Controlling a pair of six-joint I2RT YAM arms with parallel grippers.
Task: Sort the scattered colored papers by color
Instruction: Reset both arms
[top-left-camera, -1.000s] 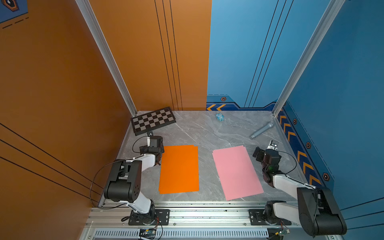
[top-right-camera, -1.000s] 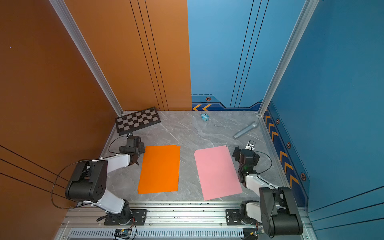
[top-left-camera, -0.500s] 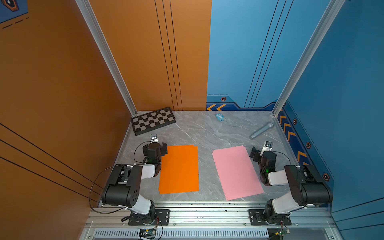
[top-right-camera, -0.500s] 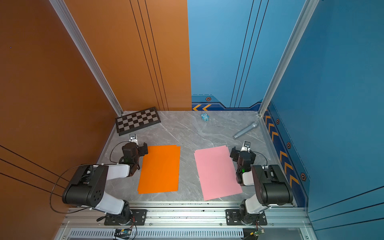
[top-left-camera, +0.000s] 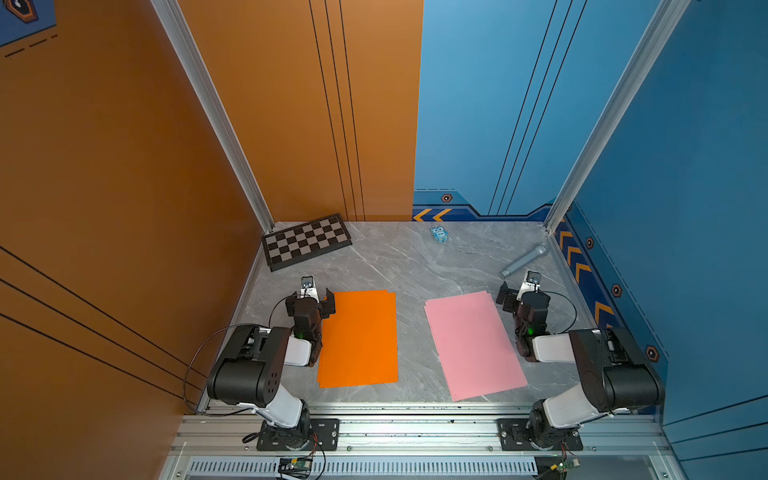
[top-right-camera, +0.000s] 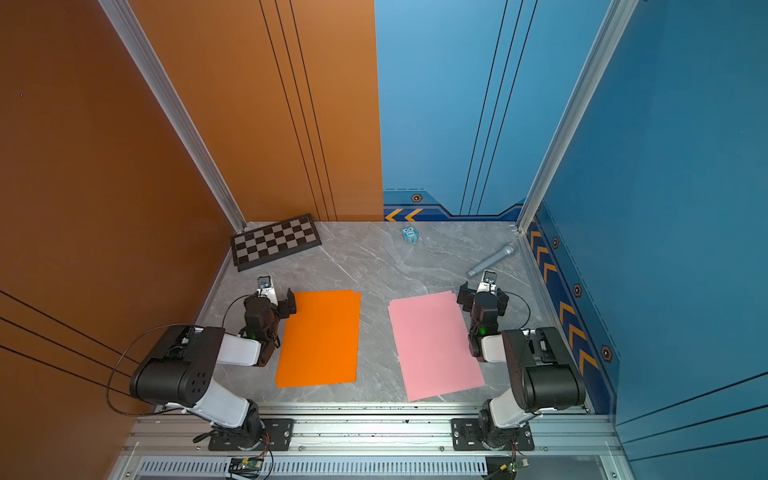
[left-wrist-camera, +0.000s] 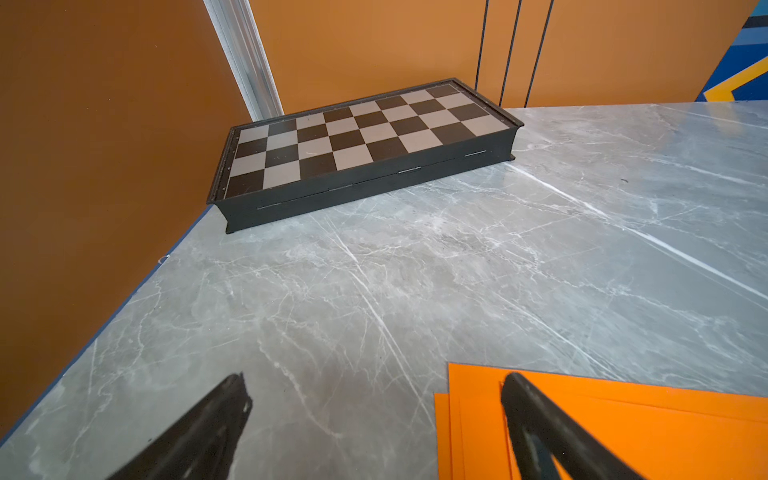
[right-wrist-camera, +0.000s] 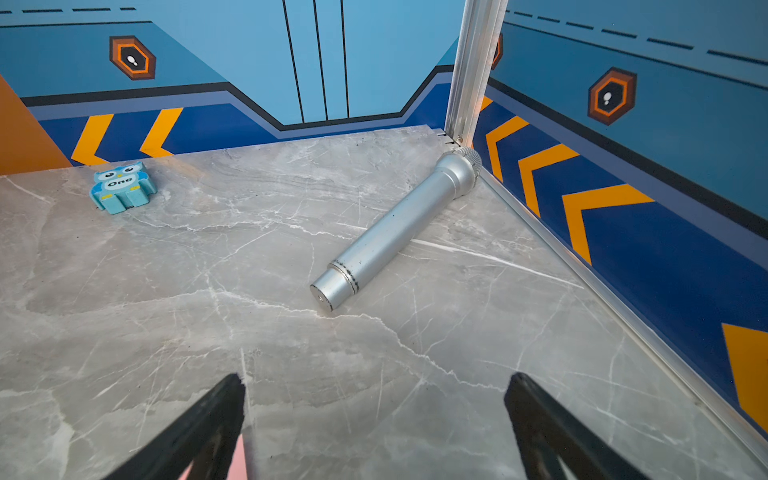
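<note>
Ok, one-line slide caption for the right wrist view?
Open right gripper above the grey marble tabletop, facing a silver cylindrical metal microphone and a small blue owl-shaped toy.

Your left arm and right arm match: chunky black joint housings, white links between. See the thin black cable looping off the left one, a green light on its wrist. Holes dot the left shoulder housing. Left hand, right hand: black, tapered fingers. Black base plates, screws at the corners.
</note>
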